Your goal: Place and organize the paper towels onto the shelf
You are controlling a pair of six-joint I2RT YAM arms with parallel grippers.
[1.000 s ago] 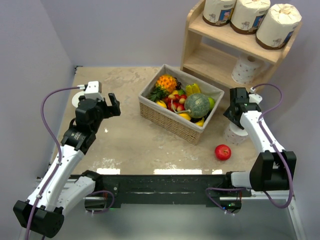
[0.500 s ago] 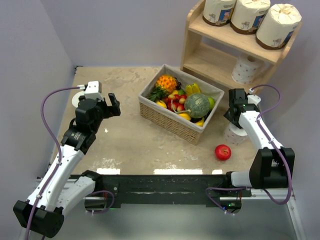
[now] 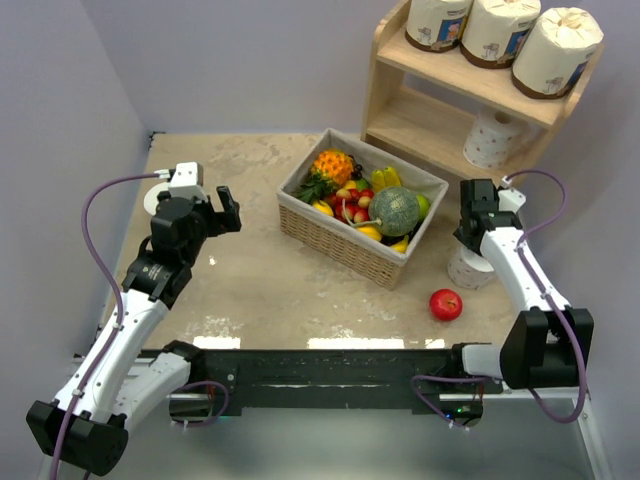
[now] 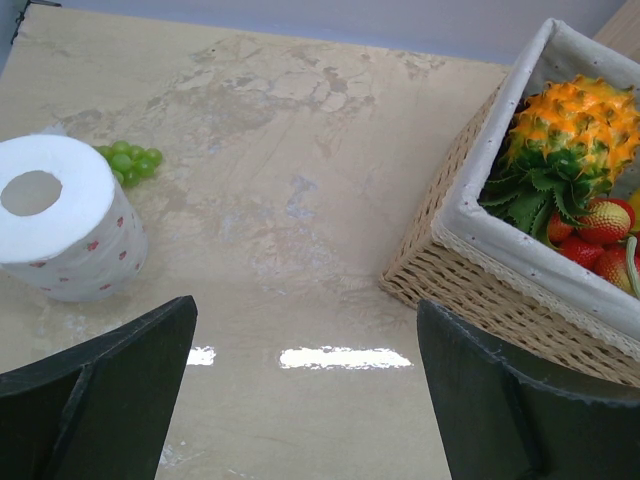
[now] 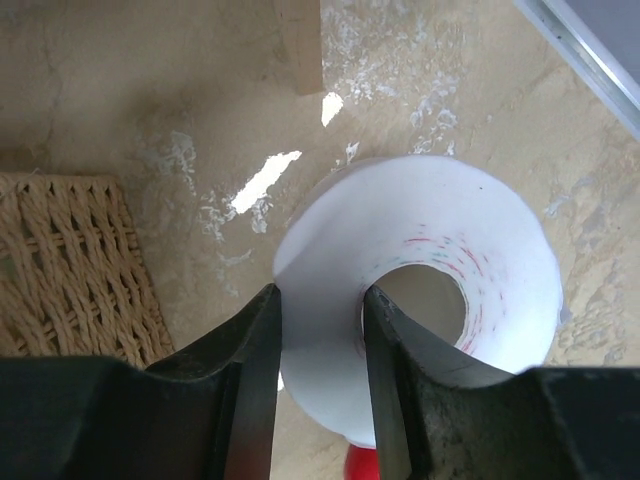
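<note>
Three cream-wrapped paper towels [image 3: 499, 30] stand on the top tier of the wooden shelf [image 3: 420, 120]. A white dotted roll [image 3: 494, 138] stands on its lower tier. Another white roll [image 3: 466, 270] stands on the table right of the basket. My right gripper [image 3: 470, 238] is shut on its wall; in the right wrist view the gripper [image 5: 320, 295] has one finger inside the core and one outside the roll [image 5: 400, 220]. A third white roll [image 4: 62, 218] stands upright at the far left. My left gripper [image 3: 222, 208] is open and empty to the right of it.
A wicker basket [image 3: 345, 245] full of fruit sits mid-table, also in the left wrist view [image 4: 470, 270]. A red apple [image 3: 446, 304] lies near the right arm. Green grapes [image 4: 128, 162] lie behind the left roll. A shelf leg [image 5: 298, 45] stands just beyond the held roll.
My right gripper has closed on the roll beside the basket. The left arm has not moved.
</note>
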